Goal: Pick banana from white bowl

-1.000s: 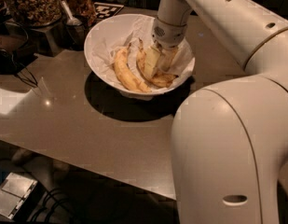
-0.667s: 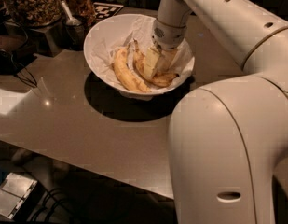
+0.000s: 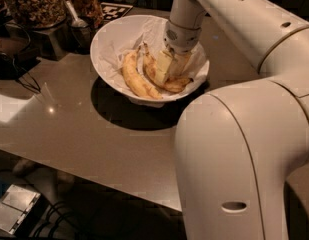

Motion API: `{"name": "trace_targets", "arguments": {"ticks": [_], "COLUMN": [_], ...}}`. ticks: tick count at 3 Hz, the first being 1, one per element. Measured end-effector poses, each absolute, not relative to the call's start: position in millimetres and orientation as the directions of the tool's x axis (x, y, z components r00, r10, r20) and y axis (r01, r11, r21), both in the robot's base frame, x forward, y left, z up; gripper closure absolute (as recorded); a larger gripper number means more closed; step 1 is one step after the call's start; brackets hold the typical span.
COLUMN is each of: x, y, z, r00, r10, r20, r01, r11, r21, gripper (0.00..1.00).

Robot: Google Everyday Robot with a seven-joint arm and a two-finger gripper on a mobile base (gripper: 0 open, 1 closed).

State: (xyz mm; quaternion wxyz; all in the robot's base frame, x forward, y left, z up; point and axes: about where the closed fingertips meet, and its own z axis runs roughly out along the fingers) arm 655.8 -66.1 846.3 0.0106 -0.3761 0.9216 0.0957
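The foreground is filled by the robot's pale arm [image 3: 244,159], which is bent up and over so that its wrist is pointed down into the dish. Beneath it a brown table [image 3: 84,134] is seen, and on that, toward the far side, the white bowl [image 3: 101,39] is set, lined with crumpled paper. Two fruits are laid side by side inside: a straighter, paler banana [image 3: 135,79] on the left, and the curved, speckled banana [image 3: 173,86] just beside it on the right, stem tip toward the far rim and body swept round toward the near right. The gripper [image 3: 168,70] is lowered right onto the middle of that curved one, across its long axis. Whether it is spread wide or closed on the fruit cannot be told. Closing the fingers on the curved banana is judged to be what is called for.
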Motion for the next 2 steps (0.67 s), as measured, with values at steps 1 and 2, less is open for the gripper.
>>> {"name": "trace_targets", "arguments": {"ticks": [1, 2], "x": [657.0, 657.1], "y": [-68.6, -68.7], "z": [844.7, 844.7], "r00": [-0.720, -0.720], "r10": [-0.689, -0.689], "r20": [-0.085, -0.085], "r01": [-0.692, -0.692], "r11": [0.702, 0.702], "r21": [0.169, 0.169], "gripper": [0.41, 0.59]}}
